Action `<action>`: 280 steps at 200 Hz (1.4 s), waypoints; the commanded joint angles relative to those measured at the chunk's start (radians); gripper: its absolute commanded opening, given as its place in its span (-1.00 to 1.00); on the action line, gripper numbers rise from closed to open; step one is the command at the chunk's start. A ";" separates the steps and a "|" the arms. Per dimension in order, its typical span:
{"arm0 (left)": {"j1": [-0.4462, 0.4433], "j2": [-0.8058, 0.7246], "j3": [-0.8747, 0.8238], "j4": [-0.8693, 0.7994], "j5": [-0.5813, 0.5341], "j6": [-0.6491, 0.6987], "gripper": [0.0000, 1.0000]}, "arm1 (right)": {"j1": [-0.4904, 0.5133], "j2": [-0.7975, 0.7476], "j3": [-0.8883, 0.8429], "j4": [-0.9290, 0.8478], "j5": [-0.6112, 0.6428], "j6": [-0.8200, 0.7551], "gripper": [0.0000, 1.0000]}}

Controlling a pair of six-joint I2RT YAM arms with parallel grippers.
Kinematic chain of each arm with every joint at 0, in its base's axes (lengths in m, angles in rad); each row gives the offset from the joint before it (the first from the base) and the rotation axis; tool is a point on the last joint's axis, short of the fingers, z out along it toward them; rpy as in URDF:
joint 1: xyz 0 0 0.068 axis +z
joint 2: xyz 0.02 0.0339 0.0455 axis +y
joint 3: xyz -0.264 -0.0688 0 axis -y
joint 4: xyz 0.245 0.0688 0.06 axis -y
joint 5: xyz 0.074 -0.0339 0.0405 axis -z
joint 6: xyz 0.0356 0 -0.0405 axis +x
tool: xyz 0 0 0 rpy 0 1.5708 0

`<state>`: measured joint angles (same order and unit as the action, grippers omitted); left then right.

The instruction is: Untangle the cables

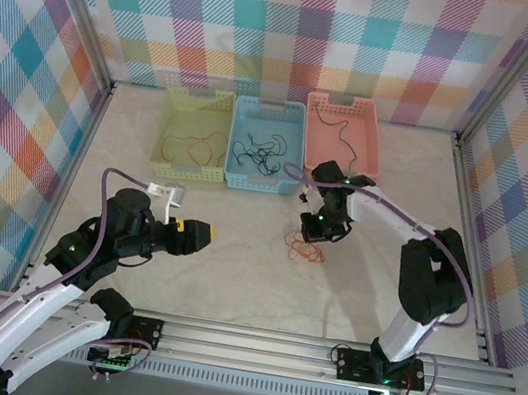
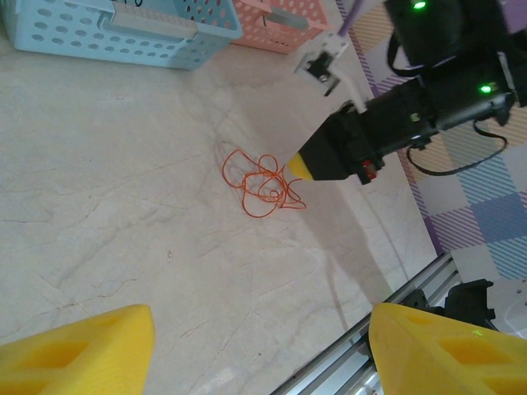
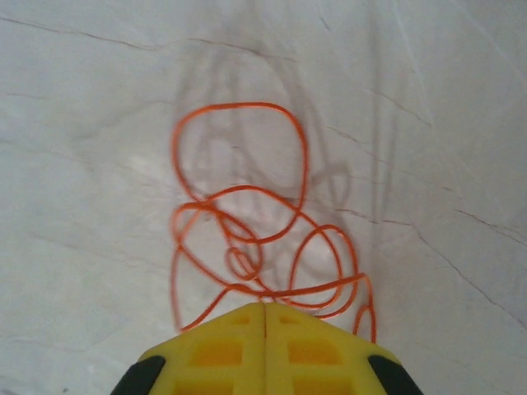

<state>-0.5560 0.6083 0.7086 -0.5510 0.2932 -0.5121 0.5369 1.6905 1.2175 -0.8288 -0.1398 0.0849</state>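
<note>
The right gripper (image 3: 265, 313) is closed fully, its tips pinched on the 6 o'clock edge of the orange cable (image 3: 247, 222) as seen by its wrist camera. The cable (image 1: 304, 250) hangs in loose loops just above the table (image 1: 229, 283), just off centre toward 3 o'clock. The left gripper (image 1: 199, 235) is held partly open and empty at 8 o'clock, well apart from the cable. More cables are seen in three baskets (image 1: 272, 105) at 12 o'clock.
</note>
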 commanded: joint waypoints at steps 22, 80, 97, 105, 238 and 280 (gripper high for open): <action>-0.007 -0.002 0.019 -0.020 -0.008 0.015 0.39 | -0.004 -0.165 -0.059 0.091 0.001 0.023 -0.62; -0.007 0.003 0.037 -0.033 -0.009 0.020 0.39 | 0.061 0.078 0.068 -0.012 0.052 0.076 0.04; -0.007 -0.002 0.039 -0.042 -0.013 0.022 0.38 | 0.079 0.139 0.105 -0.032 0.090 0.089 0.06; -0.007 -0.006 0.040 -0.046 -0.014 0.024 0.39 | 0.084 0.160 0.116 -0.033 0.104 0.097 0.07; -0.007 -0.020 0.028 -0.057 -0.019 0.031 0.39 | 0.117 0.078 0.144 -0.020 0.089 0.091 -1.00; -0.007 -0.011 0.013 0.004 0.056 0.018 0.38 | 0.117 -0.212 0.046 0.234 -0.195 0.054 -1.00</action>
<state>-0.5560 0.5991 0.7113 -0.5972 0.2913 -0.5014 0.6487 1.6554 1.3125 -0.7647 -0.1299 0.1631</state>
